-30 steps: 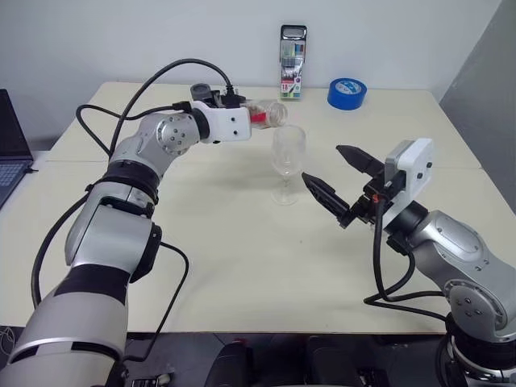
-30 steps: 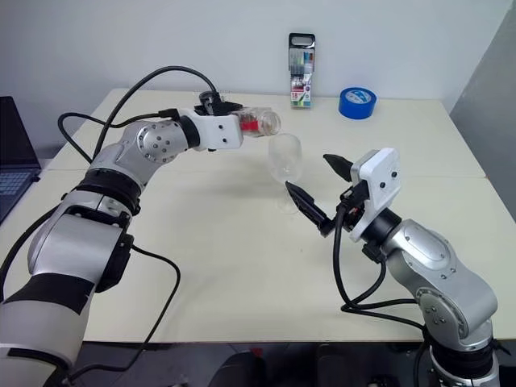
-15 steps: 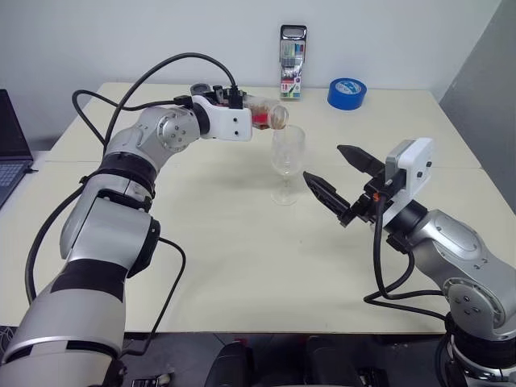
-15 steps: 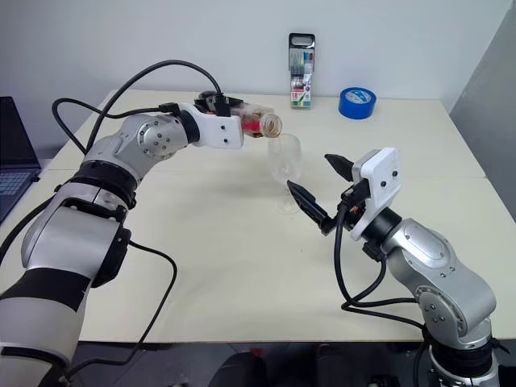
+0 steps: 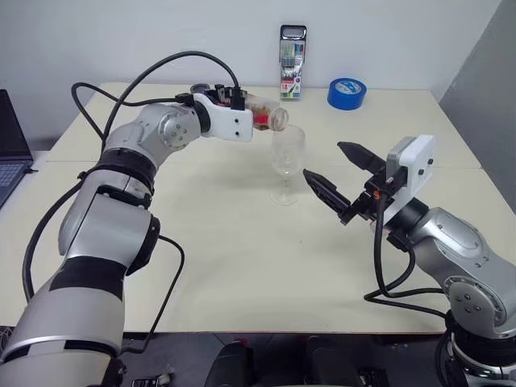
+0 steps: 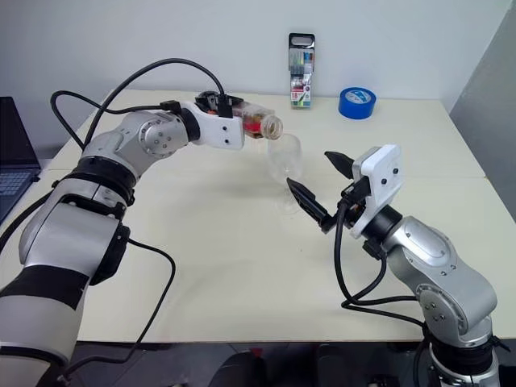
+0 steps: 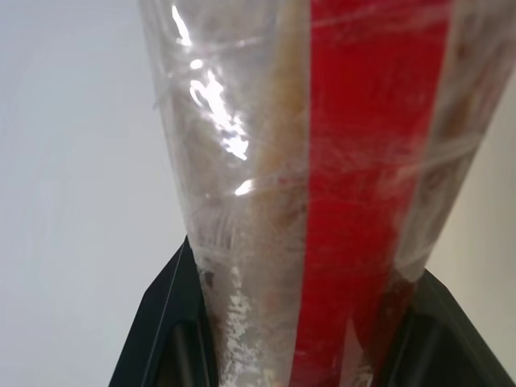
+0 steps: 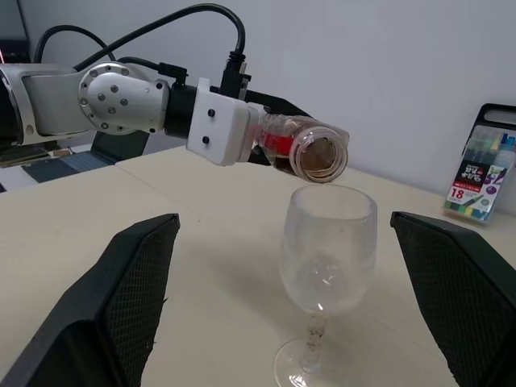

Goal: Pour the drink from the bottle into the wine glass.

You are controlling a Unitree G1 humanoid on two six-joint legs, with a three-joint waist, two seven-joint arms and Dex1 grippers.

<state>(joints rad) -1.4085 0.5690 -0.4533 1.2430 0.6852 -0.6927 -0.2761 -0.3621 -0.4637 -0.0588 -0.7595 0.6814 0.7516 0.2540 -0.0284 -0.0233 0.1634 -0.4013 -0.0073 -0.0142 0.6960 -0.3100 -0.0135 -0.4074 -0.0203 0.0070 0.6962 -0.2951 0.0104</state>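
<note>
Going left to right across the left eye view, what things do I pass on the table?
laptop → bottle held in the left hand → wine glass → blue tape roll → right hand. The marker pack at the back overlaps the glass's span, so it is left out.

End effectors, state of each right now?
Left end effector: closed on the bottle, tipped over the wine glass.
Right end effector: open, empty.

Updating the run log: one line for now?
left tool: shut on bottle | bottle: tipped over glass | right tool: open, idle
</note>
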